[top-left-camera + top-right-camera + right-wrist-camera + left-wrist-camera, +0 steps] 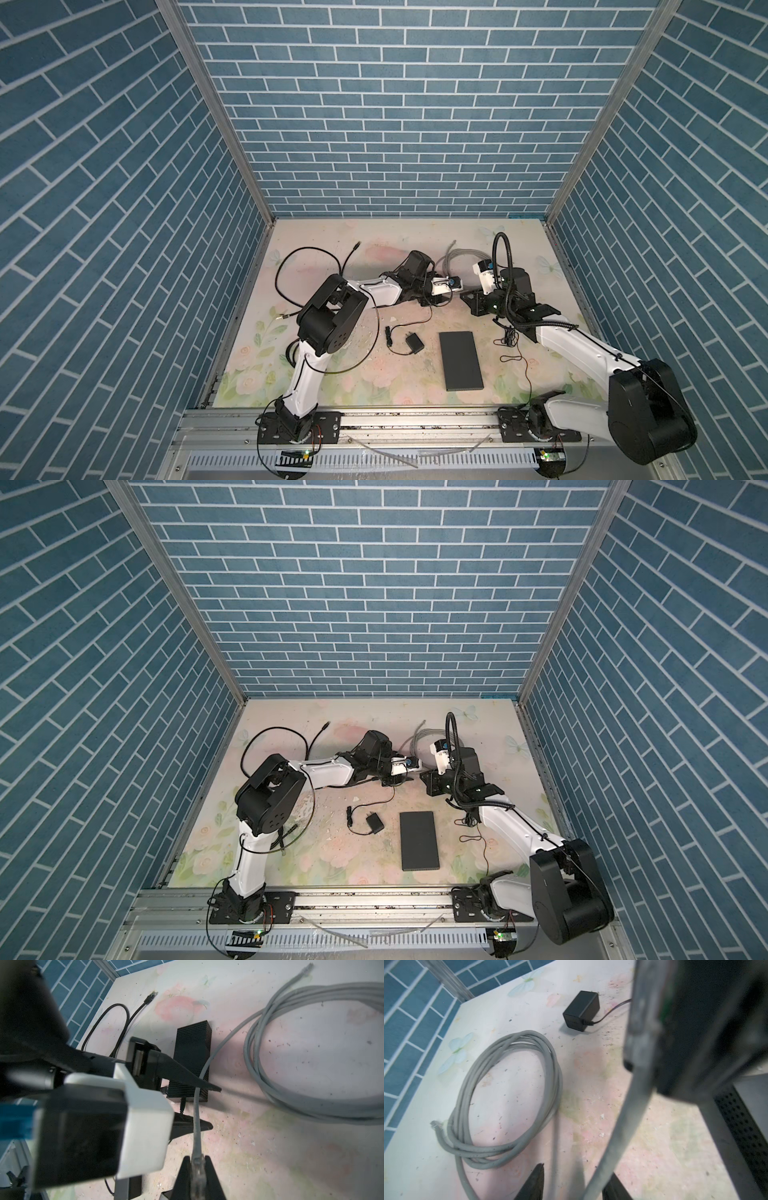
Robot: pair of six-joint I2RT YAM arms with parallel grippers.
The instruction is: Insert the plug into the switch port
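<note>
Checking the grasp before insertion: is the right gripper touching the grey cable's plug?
Touching. The right wrist view shows the right gripper shut on the clear plug, fingers pressing both sides.

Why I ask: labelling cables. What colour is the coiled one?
The coiled cable is grey, clearest in the left wrist view.

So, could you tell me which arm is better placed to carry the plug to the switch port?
The right, probably: the right gripper is shut on the plug of the grey cable, while the left gripper stands open with that cable passing between its fingers.
</note>
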